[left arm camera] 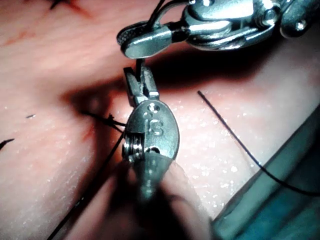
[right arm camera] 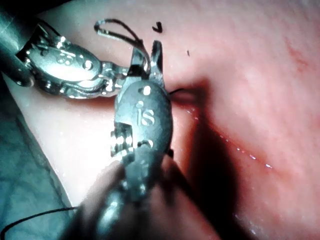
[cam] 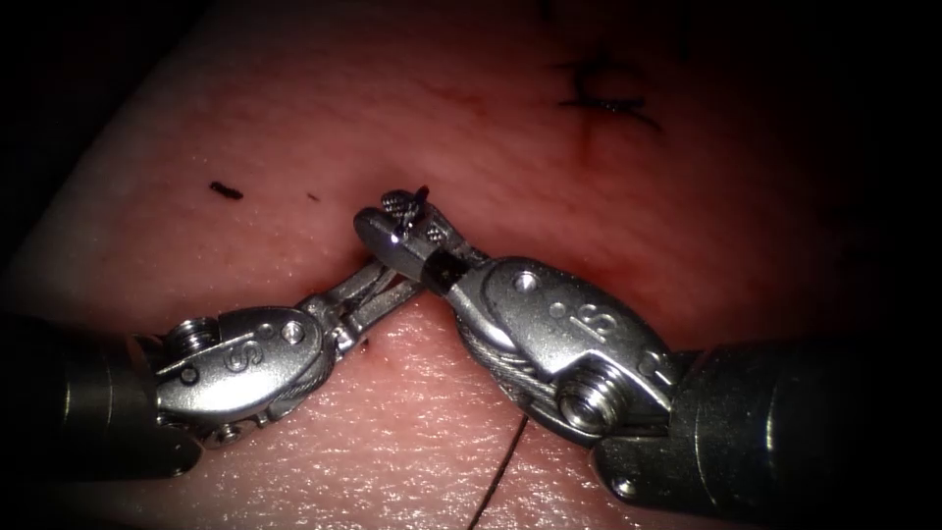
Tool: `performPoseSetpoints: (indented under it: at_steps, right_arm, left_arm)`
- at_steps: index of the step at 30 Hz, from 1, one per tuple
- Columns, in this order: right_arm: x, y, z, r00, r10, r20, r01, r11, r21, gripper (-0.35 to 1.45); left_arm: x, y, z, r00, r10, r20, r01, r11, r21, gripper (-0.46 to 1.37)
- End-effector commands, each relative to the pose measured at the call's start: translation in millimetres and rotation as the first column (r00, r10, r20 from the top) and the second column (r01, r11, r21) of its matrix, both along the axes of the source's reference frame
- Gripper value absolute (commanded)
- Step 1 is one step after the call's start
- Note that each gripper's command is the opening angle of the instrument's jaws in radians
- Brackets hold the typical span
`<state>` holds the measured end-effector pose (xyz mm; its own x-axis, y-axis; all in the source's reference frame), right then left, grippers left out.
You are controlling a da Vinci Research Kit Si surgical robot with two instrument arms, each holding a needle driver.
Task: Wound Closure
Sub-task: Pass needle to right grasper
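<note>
R tool point(cam: 397, 224) fingers clamp thread point(cam: 420, 195); L tool point(cam: 385, 287) beneath, fingers' state can't tell.

Both my tools are bright polished metal: the left tool point(cam: 378, 285) at eight o'clock and the right tool point(cam: 407, 228) at four o'clock, with glossy stamped housings. The tissue point(cam: 412, 432) looks moist, pebbled and faintly shiny. The thread point(cam: 500, 471) at six o'clock is thin, dark and matt.
</note>
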<state>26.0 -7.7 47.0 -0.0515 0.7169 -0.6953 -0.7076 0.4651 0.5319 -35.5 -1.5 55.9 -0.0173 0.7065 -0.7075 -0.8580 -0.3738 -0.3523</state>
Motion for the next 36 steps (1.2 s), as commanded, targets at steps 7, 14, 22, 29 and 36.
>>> performPoseSetpoints:
  at_steps: [7, 14, 22, 29, 36]
  right_arm:
    - [-0.2, 0.6, -0.2, 0.999, -0.022, 0.046, 0.025, 0.997, -0.069, -0.35]
    - [-1.2, 1.0, 0.0, 0.998, -0.057, 0.022, 0.059, 0.996, -0.074, -0.35]
    - [-4.5, 1.6, 0.1, 0.990, -0.143, -0.012, 0.142, 0.989, -0.050, -0.35]
    - [-7.3, 1.7, 0.1, 0.973, -0.228, -0.038, 0.227, 0.974, -0.022, -0.35]
    - [-9.0, 1.8, -0.4, 0.963, -0.265, -0.047, 0.266, 0.964, -0.004, -0.35]
  left_arm:
    - [-0.1, 0.3, -0.3, 0.999, -0.020, 0.029, 0.020, 1.000, 0.021, 0.34]
    - [0.6, 0.6, -0.8, 0.999, 0.004, 0.051, -0.004, 1.000, 0.002, 1.27]
    - [4.5, 0.7, -2.4, 0.989, 0.137, 0.053, -0.136, 0.990, -0.024, 1.32]
    - [6.4, -0.5, -3.1, 0.979, 0.203, 0.024, -0.202, 0.979, -0.039, 1.20]
    - [6.0, -0.2, -2.7, 0.911, 0.393, -0.123, -0.400, 0.916, -0.031, 1.16]
